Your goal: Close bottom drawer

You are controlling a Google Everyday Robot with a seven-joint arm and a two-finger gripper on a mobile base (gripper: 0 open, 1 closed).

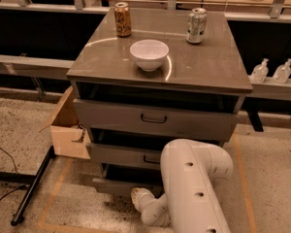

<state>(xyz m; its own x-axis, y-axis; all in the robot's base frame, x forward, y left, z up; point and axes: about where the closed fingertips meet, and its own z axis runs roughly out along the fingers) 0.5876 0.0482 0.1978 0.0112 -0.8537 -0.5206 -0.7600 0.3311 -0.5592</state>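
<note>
The grey cabinet [160, 67] has three drawers. The bottom drawer [117, 184] is the lowest one and still stands out a little from the cabinet; its handle is hidden behind my arm. My white arm [191, 188] reaches down in front of it. My gripper [139, 196] is at the drawer's front panel, low near the floor, seemingly against it. The middle drawer [121, 155] and the top drawer [153, 119] sit above it.
A white bowl [149, 54], a brown can [122, 19] and a green-white can [196, 25] stand on the cabinet top. A cardboard box [68, 130] sits left of the cabinet. A black stand leg [33, 186] and cables lie on the floor. Two bottles [270, 72] stand at right.
</note>
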